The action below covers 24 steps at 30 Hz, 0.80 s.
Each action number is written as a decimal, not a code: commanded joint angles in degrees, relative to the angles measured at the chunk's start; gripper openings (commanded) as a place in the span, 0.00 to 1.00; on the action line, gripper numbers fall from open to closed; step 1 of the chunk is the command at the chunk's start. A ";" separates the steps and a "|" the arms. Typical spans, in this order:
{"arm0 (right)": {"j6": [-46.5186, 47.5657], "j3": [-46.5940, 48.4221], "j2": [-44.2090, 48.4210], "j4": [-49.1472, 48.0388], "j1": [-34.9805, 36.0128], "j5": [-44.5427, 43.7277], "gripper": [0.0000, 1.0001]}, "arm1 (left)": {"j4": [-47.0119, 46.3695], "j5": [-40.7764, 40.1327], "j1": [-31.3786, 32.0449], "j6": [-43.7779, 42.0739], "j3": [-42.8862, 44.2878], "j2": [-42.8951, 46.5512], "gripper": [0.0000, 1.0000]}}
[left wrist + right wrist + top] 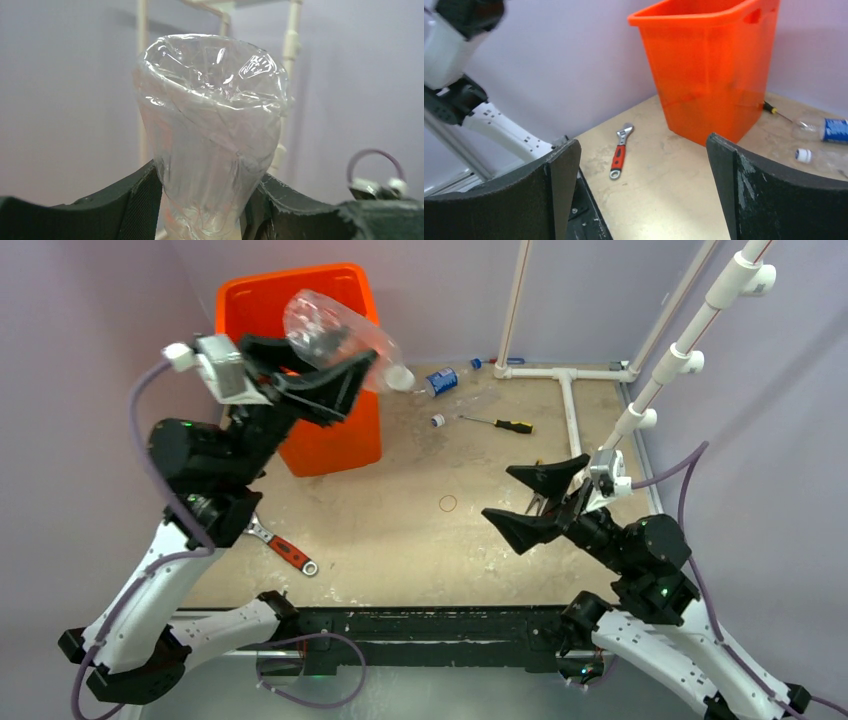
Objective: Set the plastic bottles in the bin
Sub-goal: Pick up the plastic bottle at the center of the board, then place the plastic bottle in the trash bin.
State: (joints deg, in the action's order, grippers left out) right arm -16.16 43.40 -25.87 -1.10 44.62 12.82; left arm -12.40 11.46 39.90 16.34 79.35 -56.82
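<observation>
**Left gripper (355, 388) clamped on a crumpled clear bottle (330, 335); right gripper (500, 492) spread apart, holding nothing.**
The bottle is thin, creased plastic with a white cap. It is held tilted, off the worktop (400, 540), at the right rim of the glossy square orange bin (340, 445) in the far-left corner. A blue-labelled bottle (440, 381) lies near the far edge, right of the bin. The worktop is scuffed beige and the walls are pale violet.

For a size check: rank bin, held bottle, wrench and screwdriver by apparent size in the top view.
1. bin
2. held bottle, though up nearer the camera
3. wrench
4. screwdriver
</observation>
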 commanded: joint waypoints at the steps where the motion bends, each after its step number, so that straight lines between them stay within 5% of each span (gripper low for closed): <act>1: -0.45 -1.84 -0.69 1.56 0.20 -8.96 0.99 | 8.31 -23.48 0.09 -20.17 9.61 -2.75 0.00; 7: -2.21 -6.00 -3.05 -0.71 0.21 -8.90 0.99 | 1.26 -46.63 -0.16 -39.78 15.10 -12.34 0.00; 10: -3.45 -6.45 -4.54 -0.57 0.23 -10.05 0.99 | -12.36 -54.11 -2.78 -50.26 12.68 -17.98 0.00; 16: -5.67 -6.75 -6.33 0.82 0.28 -11.57 0.99 | -4.08 -51.76 -14.95 -34.79 17.96 -27.40 0.00; 24: -7.39 -11.07 -5.45 1.02 0.22 -12.08 0.99 | -3.41 -54.71 -16.42 -35.44 16.85 -33.18 0.00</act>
State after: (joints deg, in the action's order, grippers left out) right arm -22.09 34.59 -31.77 -0.03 44.62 2.02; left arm -13.04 -40.49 23.38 -20.10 93.54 -91.22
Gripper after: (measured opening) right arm 0.987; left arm 0.490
